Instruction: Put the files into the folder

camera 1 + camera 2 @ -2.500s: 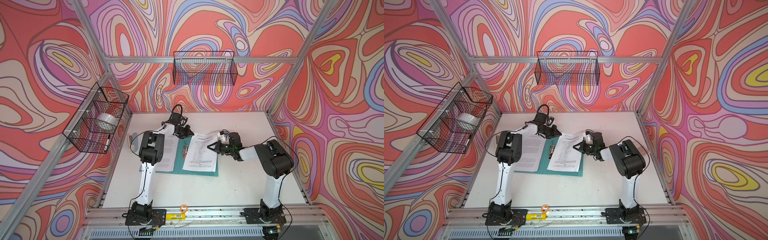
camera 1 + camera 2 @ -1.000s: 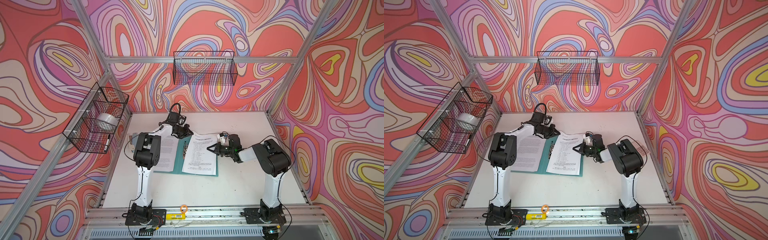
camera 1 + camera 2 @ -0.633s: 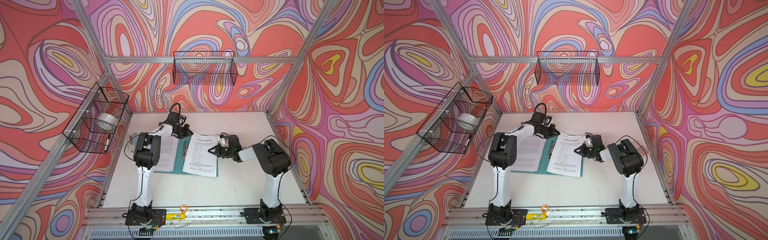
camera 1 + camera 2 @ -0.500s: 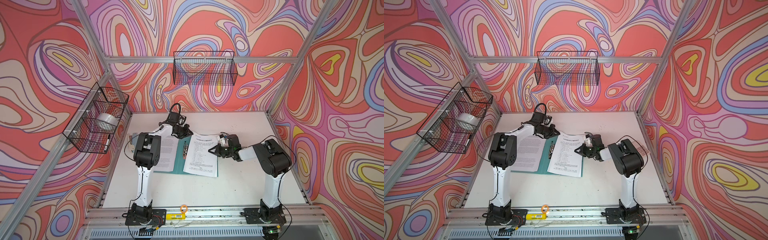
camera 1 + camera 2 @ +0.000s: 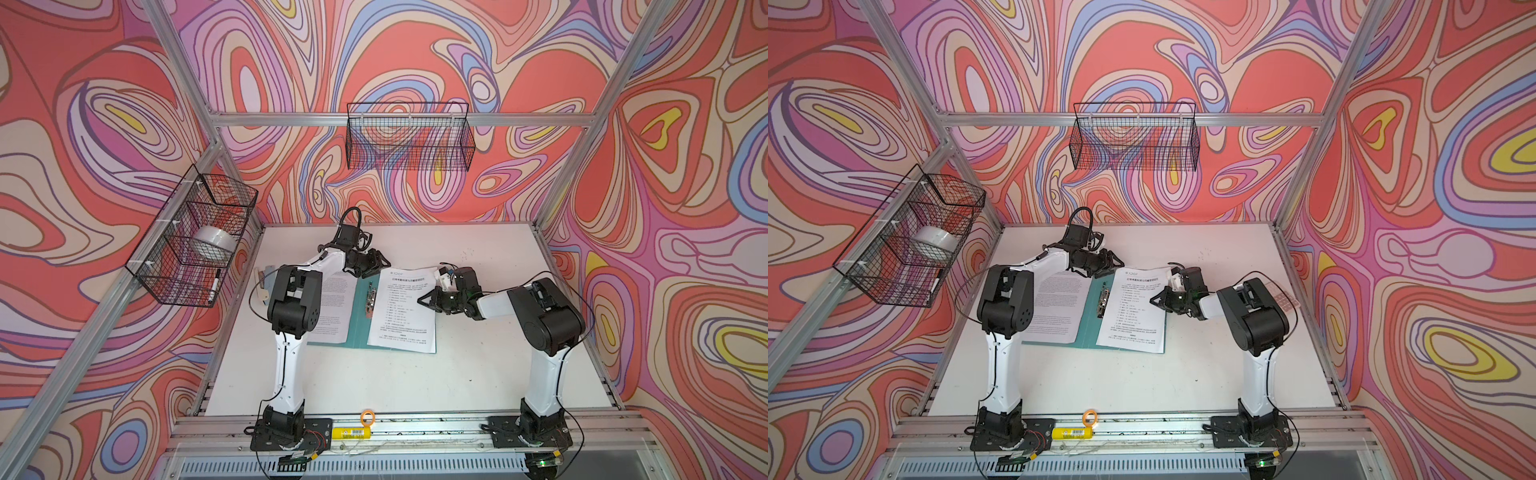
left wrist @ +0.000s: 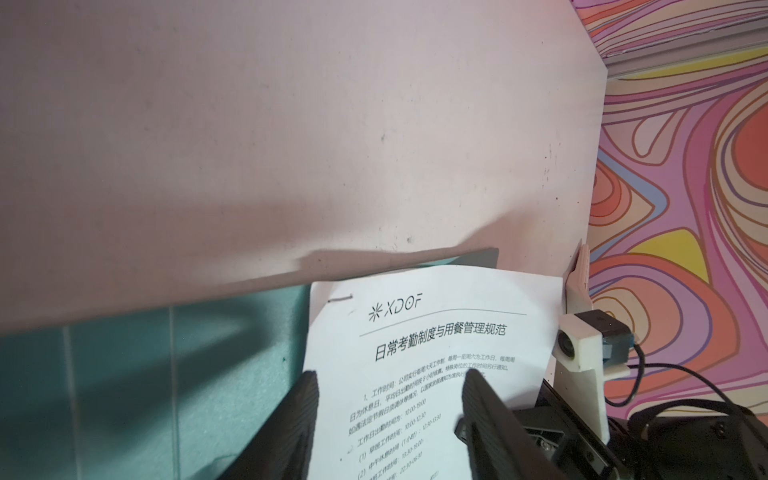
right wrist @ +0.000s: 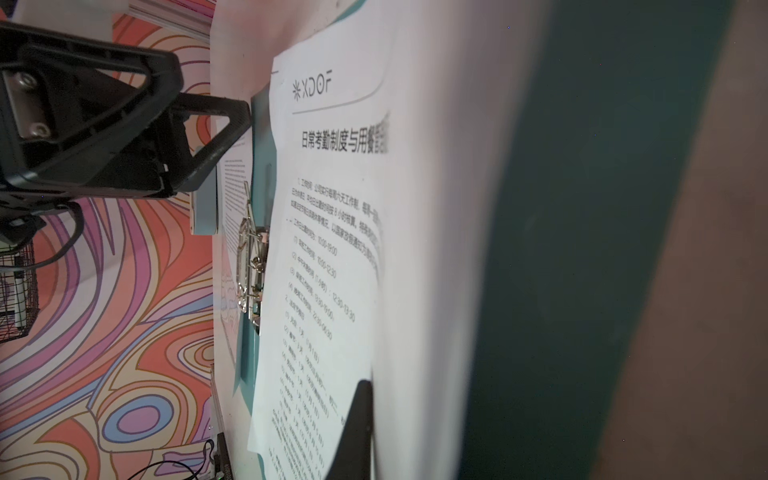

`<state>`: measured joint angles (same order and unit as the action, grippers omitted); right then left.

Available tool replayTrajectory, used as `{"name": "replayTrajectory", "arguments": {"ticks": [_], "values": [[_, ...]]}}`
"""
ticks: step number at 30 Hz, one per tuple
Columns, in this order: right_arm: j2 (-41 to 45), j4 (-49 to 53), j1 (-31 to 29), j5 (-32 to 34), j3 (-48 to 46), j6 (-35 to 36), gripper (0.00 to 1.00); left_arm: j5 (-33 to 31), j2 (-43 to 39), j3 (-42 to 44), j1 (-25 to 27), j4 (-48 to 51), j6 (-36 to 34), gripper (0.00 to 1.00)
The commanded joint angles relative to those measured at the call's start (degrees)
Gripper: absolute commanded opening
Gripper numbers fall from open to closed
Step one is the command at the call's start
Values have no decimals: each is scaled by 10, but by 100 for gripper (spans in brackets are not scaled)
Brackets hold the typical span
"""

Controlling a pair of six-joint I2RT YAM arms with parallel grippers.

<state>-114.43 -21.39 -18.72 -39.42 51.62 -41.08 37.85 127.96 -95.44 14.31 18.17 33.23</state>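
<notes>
One teal folder [image 5: 357, 328] is lying open and flat on the white table [image 5: 478, 374], left of middle in both top views, with its metal clip [image 5: 370, 297] sitting along the spine between the two papers. One dense sheet [image 5: 334, 307] is lying on the folder's left half, its left part hiding behind the left arm. One headed sheet [image 5: 403, 316], with a logo and bold title at the far end, is lying slightly askew over the folder's right half, its far right corner reaching past the cover. The left gripper [image 5: 380, 268] is sitting over the far left corner of the headed sheet. Its jaws are standing apart and gripping nothing, and its fingers [image 6: 305, 415] are framing the printed lines in the left wrist view. The right gripper [image 5: 420, 300] is pinching the right edge of the headed sheet with closed jaws. One of its fingers [image 7: 359, 415] is showing on top of the paper, and the other is hiding. One grey-blue stapler [image 5: 269, 276] is sitting left of the folder, partly behind the left arm. One calculator [image 5: 1282, 298] is lying at the table's right edge. One wire basket [image 5: 166, 266] is hanging on the side wall, holding a tape roll [image 5: 214, 244] and a marker [image 5: 214, 282].
</notes>
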Motion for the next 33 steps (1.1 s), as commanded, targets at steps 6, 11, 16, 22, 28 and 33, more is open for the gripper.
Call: {"name": "replayTrajectory", "arguments": {"ticks": [6, 11, 16, 22, 28, 33], "values": [[-12, -13, -9, -9, 30, -1, 0, -7, -8, 14, 3, -2, -9, 58], [-22, 4, -16, -7, 47, 11, 0, -6, -10, 18, 3, -4, -11, 59], [-26, 4, -17, -2, 43, 13, 0, -6, -11, 18, 3, -2, -12, 59], [-16, 23, -17, 15, 44, 17, 29, -9, -21, 29, 3, -10, -9, 59], [4, 78, -18, 49, 66, 44, 51, -13, -39, 39, 2, -17, -9, 60], [19, 130, -17, 71, 85, 63, 65, -19, -54, 43, 2, -16, -13, 61]]}}
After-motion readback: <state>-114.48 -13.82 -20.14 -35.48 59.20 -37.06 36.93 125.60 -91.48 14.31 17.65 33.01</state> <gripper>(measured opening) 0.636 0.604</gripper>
